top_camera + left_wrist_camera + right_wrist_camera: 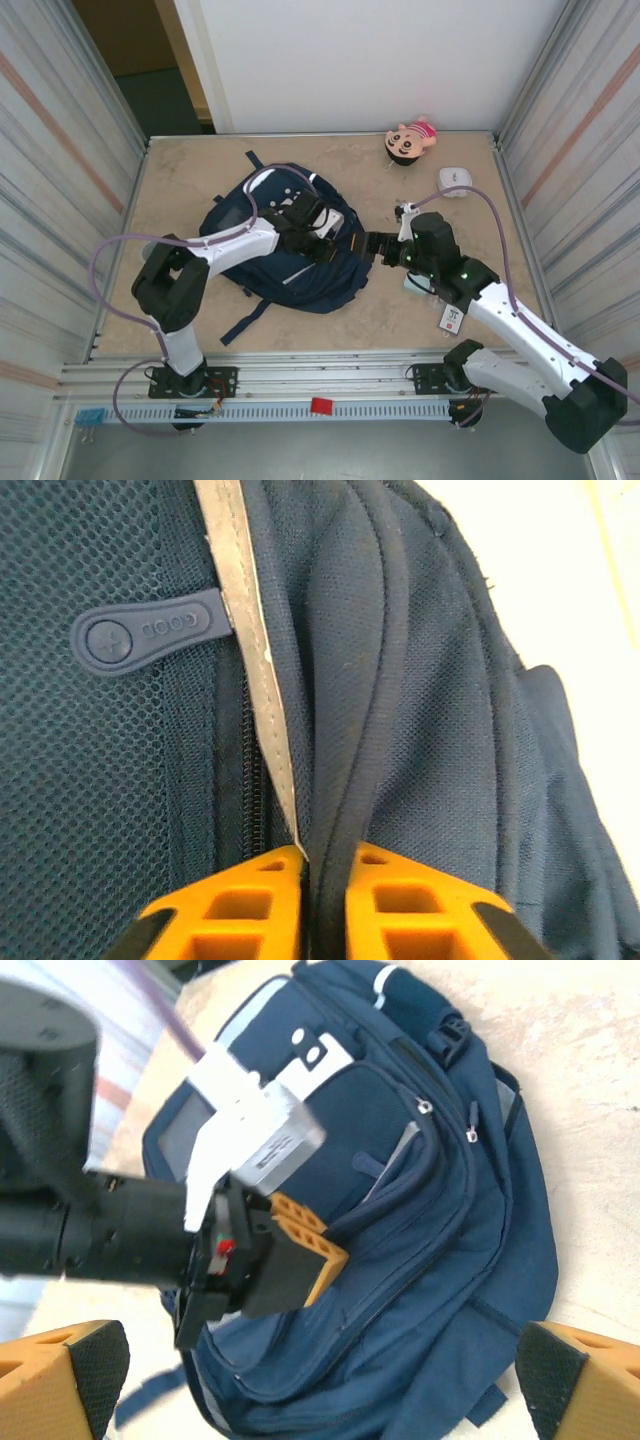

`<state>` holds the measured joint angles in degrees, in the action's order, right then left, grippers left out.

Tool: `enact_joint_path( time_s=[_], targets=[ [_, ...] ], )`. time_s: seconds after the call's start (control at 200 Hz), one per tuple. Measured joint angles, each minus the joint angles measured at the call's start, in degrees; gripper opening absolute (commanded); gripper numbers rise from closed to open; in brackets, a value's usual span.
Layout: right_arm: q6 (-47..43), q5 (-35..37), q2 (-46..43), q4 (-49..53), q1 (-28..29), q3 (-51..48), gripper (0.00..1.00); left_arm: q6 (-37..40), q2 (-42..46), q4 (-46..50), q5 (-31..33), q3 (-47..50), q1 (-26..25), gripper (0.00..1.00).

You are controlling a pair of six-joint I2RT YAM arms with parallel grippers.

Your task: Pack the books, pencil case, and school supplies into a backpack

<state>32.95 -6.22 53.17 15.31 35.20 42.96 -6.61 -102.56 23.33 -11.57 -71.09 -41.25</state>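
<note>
Backpack [330,285] is lying straight ahead of the gaping right tool [320,1380]; the left tool [323,885] is sitting on it, nipping a fabric ridge [335,730] between nearly closed jaws.

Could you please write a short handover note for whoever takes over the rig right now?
Left gripper: fingers nearly together astride a fold of the backpack; grip unclear.
Right gripper: wide open, empty, facing the backpack.
Pencil case lies partly under the right arm, packet beside that arm; both are outside the backpack.
Done: nothing confirmed packed; zips look closed.
Left: open the backpack, load both.
</note>
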Motion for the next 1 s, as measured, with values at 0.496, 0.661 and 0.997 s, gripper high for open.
enact_joint_path(
  time_s=[0.496, 0.661, 0.997],
  targets=[
    [-40.83, 1.95, 15.65, 14.19, 15.47, 13.35, 0.98, -8.90, 25.55, -3.15, 0.57, 6.51, 11.91, 0.80],
    [-53.96, 5.75, 26.53, 17.18, 21.49, 15.10, 0.97, -14.01, 34.75, -3.39, 0.24, 16.04, 18.03, 0.79],
    [-67.30, 14.78, 38.91, 3.06, 22.97, 8.13, 0.47, -24.48, 46.90, -2.60, -0.90, 33.83, 24.46, 0.76]
  ],
)
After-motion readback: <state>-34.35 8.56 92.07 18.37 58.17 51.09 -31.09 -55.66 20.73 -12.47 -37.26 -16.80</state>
